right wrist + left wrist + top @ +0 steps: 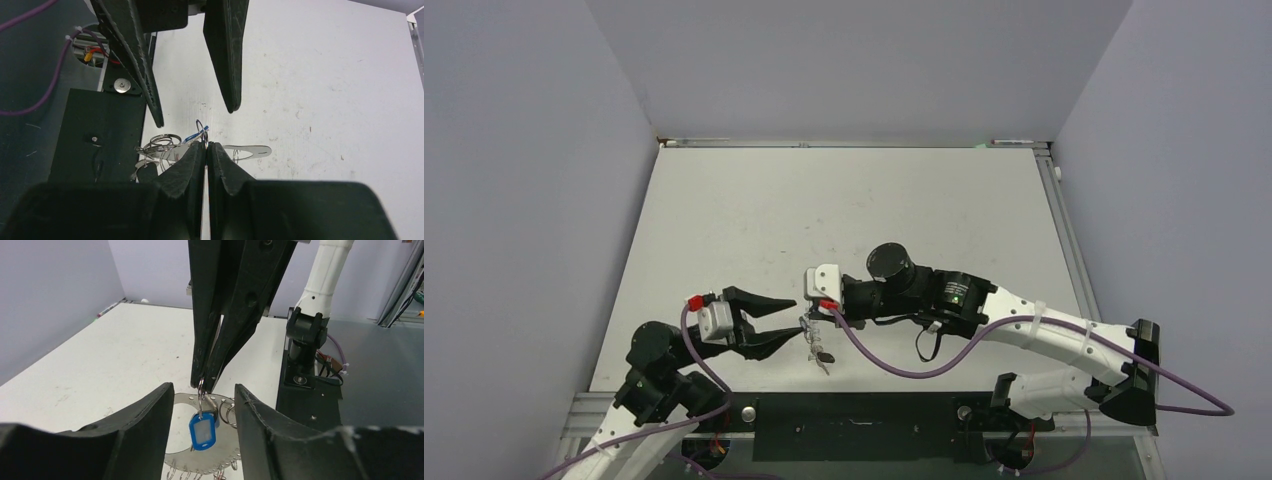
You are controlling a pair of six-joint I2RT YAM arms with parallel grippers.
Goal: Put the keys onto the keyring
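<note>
White tabletop (824, 220) between grey walls; near its near edge the keyring (181, 402) hangs just beyond the open left pincer's (792, 319) tips; the right pincer (205, 382) is clamped on a wire ring (201, 391), seemingly at the keyring's edge; the blue key (202, 431) hangs beneath.

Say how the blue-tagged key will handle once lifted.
Blue plastic-tagged key dangles from a thin wire ring in the shut right gripper: likely to swing and twist. Small, so probably light. The ring may slip from the pinch.
</note>
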